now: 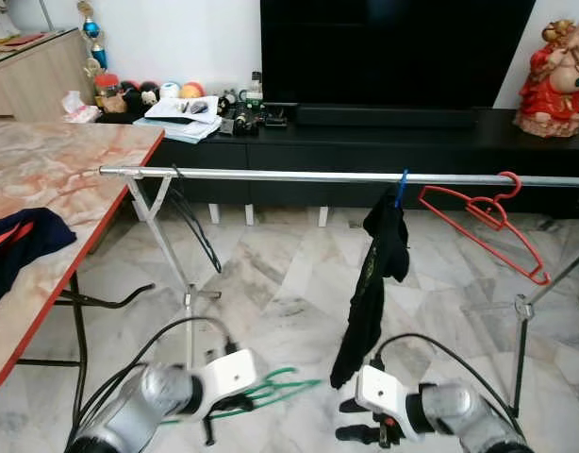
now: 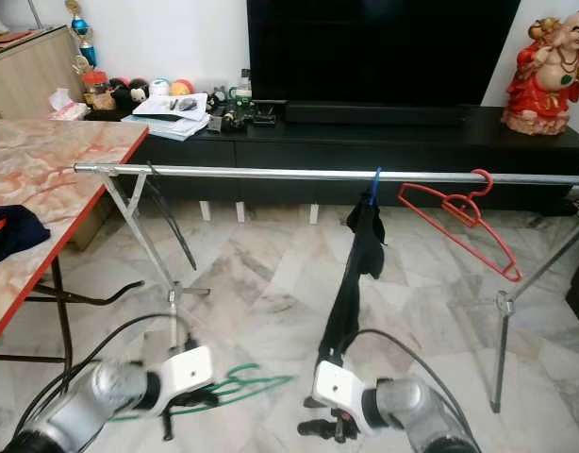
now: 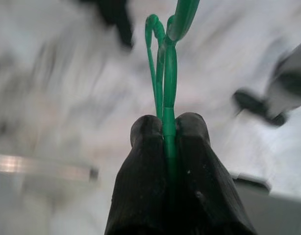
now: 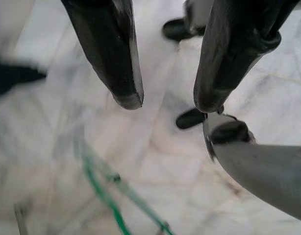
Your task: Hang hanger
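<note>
My left gripper [image 1: 217, 413] is shut on a green hanger [image 1: 275, 387], held low over the marble floor below the metal rail [image 1: 299, 176]. In the left wrist view the black fingers [image 3: 150, 147] pinch the green hanger's wire [image 3: 166, 73]. The rail runs across the view at mid height. On it hang a red hanger [image 1: 488, 219] at the right and a black garment [image 1: 374, 274] on a blue hook. My right gripper [image 1: 365, 429] is low at the front right, open, with nothing between its fingers [image 4: 116, 63]; the green hanger [image 4: 106, 196] lies blurred beyond them.
A marble-topped table [image 1: 54, 179] with a dark cloth [image 1: 16, 241] stands at the left. A black TV cabinet [image 1: 384, 142] with clutter and a red figurine [image 1: 554, 71] lines the back wall. The rail's crossed legs [image 1: 162, 236] stand at the left, another leg [image 1: 522, 321] at the right.
</note>
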Robot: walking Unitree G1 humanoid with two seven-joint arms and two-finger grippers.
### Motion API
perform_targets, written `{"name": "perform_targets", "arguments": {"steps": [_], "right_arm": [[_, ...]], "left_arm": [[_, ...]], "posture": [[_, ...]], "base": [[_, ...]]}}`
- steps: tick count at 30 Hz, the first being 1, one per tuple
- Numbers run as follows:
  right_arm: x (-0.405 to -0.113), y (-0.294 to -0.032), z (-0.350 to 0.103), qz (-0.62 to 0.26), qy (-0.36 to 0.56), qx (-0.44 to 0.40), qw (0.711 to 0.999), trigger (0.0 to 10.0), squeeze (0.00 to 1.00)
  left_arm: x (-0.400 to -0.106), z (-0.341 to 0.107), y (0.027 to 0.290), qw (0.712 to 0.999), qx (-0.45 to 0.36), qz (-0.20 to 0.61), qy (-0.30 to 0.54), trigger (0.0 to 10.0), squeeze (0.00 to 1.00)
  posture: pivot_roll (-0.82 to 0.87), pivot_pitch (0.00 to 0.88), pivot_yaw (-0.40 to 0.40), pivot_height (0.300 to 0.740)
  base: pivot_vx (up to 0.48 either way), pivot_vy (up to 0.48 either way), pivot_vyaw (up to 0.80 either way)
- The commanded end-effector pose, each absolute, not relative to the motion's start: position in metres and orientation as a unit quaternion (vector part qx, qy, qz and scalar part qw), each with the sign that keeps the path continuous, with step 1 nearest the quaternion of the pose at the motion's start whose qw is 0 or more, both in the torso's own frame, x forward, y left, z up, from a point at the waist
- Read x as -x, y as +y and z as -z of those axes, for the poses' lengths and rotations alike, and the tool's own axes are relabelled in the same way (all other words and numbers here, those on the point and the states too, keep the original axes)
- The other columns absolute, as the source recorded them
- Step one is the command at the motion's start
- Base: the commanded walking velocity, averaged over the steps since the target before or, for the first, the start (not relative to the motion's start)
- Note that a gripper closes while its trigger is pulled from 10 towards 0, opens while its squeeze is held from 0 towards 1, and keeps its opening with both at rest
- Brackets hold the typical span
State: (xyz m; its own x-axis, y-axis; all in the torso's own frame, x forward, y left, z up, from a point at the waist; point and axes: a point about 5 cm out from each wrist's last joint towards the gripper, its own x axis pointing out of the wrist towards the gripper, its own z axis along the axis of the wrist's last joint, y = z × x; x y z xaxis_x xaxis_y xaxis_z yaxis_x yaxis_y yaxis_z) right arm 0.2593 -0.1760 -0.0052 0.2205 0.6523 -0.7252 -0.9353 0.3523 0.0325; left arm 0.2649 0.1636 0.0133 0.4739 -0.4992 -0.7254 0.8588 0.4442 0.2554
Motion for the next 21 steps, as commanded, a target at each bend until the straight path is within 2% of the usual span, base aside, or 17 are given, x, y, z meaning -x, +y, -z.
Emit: {"name": "perform_targets", "arguments": {"steps": [1,2,3,4,5,6,7,11,12,13,15,16,18,21], "right_arm": [[-0.254,-0.175,0.014,-0.503,0.345,0.201,0.766,10.0,0.0],[-0.248,-0.175,0.024,-0.453,0.358,0.179,0.797,10.0,0.0],[-0.243,-0.176,0.031,-0.422,0.368,0.162,0.813,10.0,0.0],[-0.243,-0.176,0.031,-0.422,0.368,0.162,0.813,10.0,0.0],[-0.235,-0.178,0.042,-0.362,0.384,0.143,0.837,10.0,0.0],[-0.232,-0.179,0.045,-0.342,0.392,0.137,0.843,10.0,0.0],[-0.221,-0.183,0.056,-0.267,0.414,0.101,0.865,10.0,0.0],[-0.205,-0.191,0.069,-0.129,0.445,0.007,0.886,10.0,0.0],[-0.197,-0.195,0.074,-0.055,0.449,-0.049,0.891,10.0,0.0],[-0.197,-0.195,0.074,-0.055,0.449,-0.049,0.891,10.0,0.0],[-0.182,-0.204,0.082,0.043,0.461,-0.088,0.882,10.0,0.0],[-0.182,-0.204,0.082,0.043,0.461,-0.088,0.882,10.0,0.0],[-0.169,-0.209,0.087,0.077,0.471,-0.079,0.875,10.0,0.0],[-0.161,-0.21,0.091,0.092,0.478,-0.091,0.869,10.0,0.0]], "left_arm": [[-0.265,-0.006,0.175,0.82,-0.322,0.372,0.292,10.0,0.0],[-0.261,0.006,0.188,0.855,-0.281,0.298,0.319,10.0,0.0],[-0.257,0.012,0.194,0.869,-0.256,0.264,0.331,10.0,0.0],[-0.257,0.012,0.194,0.869,-0.256,0.264,0.331,10.0,0.0],[-0.246,0.024,0.203,0.884,-0.214,0.218,0.353,10.0,0.0],[-0.242,0.027,0.206,0.886,-0.205,0.207,0.36,10.0,0.0],[-0.229,0.039,0.212,0.893,-0.172,0.174,0.378,10.0,0.0],[-0.21,0.055,0.218,0.898,-0.119,0.116,0.408,10.0,0.0],[-0.196,0.065,0.222,0.892,-0.105,0.086,0.431,10.0,0.0],[-0.196,0.065,0.222,0.892,-0.105,0.086,0.431,10.0,0.0],[-0.175,0.077,0.225,0.879,-0.087,0.05,0.466,10.0,0.0],[-0.175,0.077,0.225,0.879,-0.087,0.05,0.466,10.0,0.0],[-0.154,0.088,0.222,0.862,-0.078,0.039,0.499,10.0,0.0],[-0.154,0.089,0.221,0.865,-0.066,0.026,0.497,10.0,0.0]], "posture": [[0.05,0.032,-0.017,0.74],[0.05,0.036,-0.018,0.74],[0.05,0.038,-0.017,0.74],[0.05,0.038,-0.017,0.74],[0.06,0.039,-0.016,0.74],[0.06,0.04,-0.017,0.74],[0.06,0.042,-0.017,0.74],[0.06,0.042,-0.015,0.74],[0.06,0.04,-0.012,0.74],[0.06,0.04,-0.012,0.74],[0.06,0.035,-0.007,0.74],[0.06,0.035,-0.007,0.74],[0.04,0.02,0.006,0.74],[0.04,0.003,0.013,0.74]], "base": [[0.0,0.0,0.0],[0.0,0.0,0.0],[0.0,0.0,0.0],[0.0,0.0,0.0],[0.0,0.0,0.0],[0.0,0.0,0.0],[0.0,0.0,0.0],[0.0,0.0,0.0],[0.0,0.0,0.0],[0.0,0.0,0.0],[0.0,0.0,0.0],[0.0,0.0,0.0],[0.0,0.0,0.0],[0.0,0.0,0.0]]}}
